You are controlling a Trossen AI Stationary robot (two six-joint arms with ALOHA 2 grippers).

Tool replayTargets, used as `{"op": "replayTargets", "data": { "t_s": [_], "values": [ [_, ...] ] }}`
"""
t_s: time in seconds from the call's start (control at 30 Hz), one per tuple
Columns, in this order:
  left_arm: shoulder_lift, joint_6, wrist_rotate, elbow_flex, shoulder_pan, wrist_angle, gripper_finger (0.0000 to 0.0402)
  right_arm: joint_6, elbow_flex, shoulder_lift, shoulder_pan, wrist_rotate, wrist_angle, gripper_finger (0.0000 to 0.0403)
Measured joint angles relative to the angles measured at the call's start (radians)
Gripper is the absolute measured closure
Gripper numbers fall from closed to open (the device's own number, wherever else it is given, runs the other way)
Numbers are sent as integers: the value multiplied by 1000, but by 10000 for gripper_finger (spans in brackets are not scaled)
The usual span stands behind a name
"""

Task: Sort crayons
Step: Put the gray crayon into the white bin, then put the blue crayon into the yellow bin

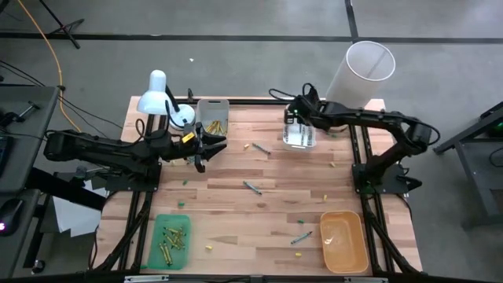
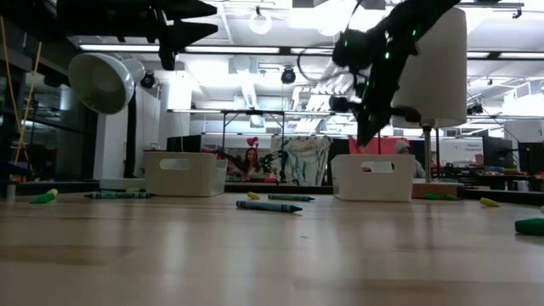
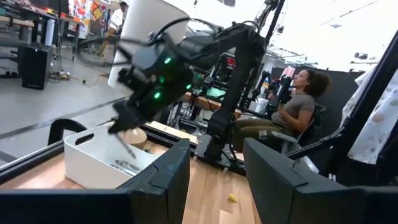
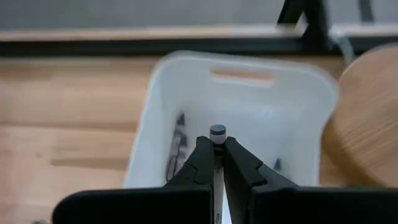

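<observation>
Right pincer (image 4: 217, 149): closed on a grey crayon (image 4: 217, 132), held above the white tray (image 4: 186, 78) at the desk's far middle; more grey crayons lay inside it. Left pincer (image 1: 206, 149): open, empty, raised beside the far-left grey tray (image 1: 213, 104). Loose crayons (image 1: 251, 187) lay scattered across the desk (image 1: 236, 220); green tray (image 1: 157, 236) near left, orange tray (image 1: 346, 248) near right.

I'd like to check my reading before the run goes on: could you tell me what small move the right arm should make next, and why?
Probably open the jaws. The right gripper hangs directly over the white bin, shut on a grey crayon that stands upright between its tips, and grey crayons already lie inside the bin. Letting go should drop it in with them. The left gripper waits open near the other bin.
</observation>
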Motion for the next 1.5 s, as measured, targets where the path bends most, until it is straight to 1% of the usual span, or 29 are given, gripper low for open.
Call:
{"op": "replayTargets", "data": {
  "t_s": [0.13,0.23,0.37,0.5,0.67,0.87,1.07,1.17,1.27,1.4,1.5],
  "values": [
    [0,-4,0,0,0,0,261,3,-5,76,-14,-62,25,403],
    [0,-5,0,0,0,0,261,42,-5,140,-9,-92,47,403],
    [0,-6,0,0,0,1,261,112,-6,200,-8,-106,52,403],
    [0,-6,-1,0,0,1,261,175,-6,231,-8,-97,55,402],
    [0,-6,-1,0,0,1,261,184,-6,267,-11,-114,61,399],
    [0,-6,-1,0,0,1,261,185,-5,275,-11,-125,63,370],
    [0,-6,-1,0,0,1,261,178,-5,275,-11,-149,60,322],
    [0,-6,-1,0,0,1,261,145,-5,259,-11,-156,45,294],
    [0,-6,-1,0,0,1,261,72,-5,207,-11,-123,18,271],
    [0,-6,-1,0,0,1,261,-97,-4,79,3,-59,8,259],
    [0,-6,-1,0,0,1,261,-208,-4,-34,45,-51,41,257]
  ]
}}
